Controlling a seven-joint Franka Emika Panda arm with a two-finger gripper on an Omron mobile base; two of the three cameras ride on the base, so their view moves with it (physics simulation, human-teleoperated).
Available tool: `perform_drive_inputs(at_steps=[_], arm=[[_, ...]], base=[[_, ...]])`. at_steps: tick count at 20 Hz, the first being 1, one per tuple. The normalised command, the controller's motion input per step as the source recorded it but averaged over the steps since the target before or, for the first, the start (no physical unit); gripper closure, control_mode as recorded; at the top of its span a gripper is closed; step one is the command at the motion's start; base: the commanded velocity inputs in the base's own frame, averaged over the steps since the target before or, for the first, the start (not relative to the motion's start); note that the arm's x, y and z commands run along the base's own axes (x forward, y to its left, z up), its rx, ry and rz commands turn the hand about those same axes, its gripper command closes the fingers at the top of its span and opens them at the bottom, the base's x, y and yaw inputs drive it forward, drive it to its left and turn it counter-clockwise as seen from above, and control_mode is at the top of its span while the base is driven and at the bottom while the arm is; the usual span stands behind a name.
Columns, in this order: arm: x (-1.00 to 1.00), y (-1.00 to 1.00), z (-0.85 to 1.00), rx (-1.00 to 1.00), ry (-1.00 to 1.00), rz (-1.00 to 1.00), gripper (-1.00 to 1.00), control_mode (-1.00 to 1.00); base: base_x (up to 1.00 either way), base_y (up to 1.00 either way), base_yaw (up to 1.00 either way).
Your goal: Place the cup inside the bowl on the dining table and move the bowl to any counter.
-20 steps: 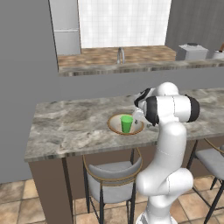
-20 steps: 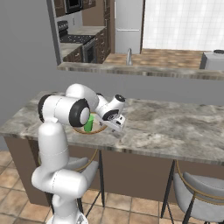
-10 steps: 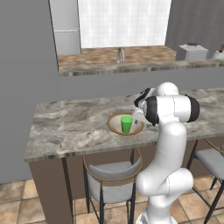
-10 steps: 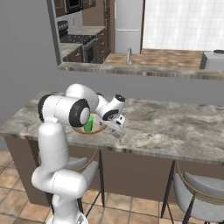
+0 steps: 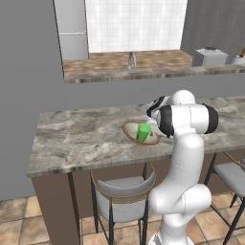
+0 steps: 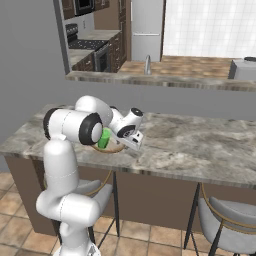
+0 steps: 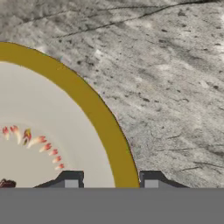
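Green cup [image 5: 143, 132] leans inside the bowl [image 5: 132, 131] on the marble surface [image 5: 81, 136]. Gripper [image 7: 111, 180] straddles the bowl's rim, jaws part-spread, not visibly pinching. Judgement: seat one finger inside, squeeze squarely, lift level so the cup stays in the bowl.

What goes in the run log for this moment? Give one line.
cup: leaning in bowl | bowl: on dining table | gripper: fingertips straddling bowl rim | counter move: not yet done

Even, soft rendered light, faint shadows, no glare, slightly blurry.
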Motion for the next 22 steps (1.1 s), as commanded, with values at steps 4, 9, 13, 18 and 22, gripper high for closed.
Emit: perform_drive_inputs(at_steps=[4, 9, 13, 18, 22], arm=[[-0.01, 0.01, 0.00, 0.00, 0.00, 0.00, 1.00, -1.00], [-0.03, 0.01, 0.03, 0.00, -0.02, 0.00, 1.00, -1.00], [-0.08, 0.00, 0.10, 0.00, -0.02, 0.00, 1.00, -1.00], [-0.06, 0.00, 0.14, 0.00, -0.03, 0.00, 1.00, -1.00], [-0.03, 0.00, 0.13, 0.00, -0.03, 0.00, 1.00, -1.00]], base=[[0.00, 0.00, 0.00], [0.00, 0.00, 0.00], [0.00, 0.00, 0.00], [0.00, 0.00, 0.00], [0.00, 0.00, 0.00]])
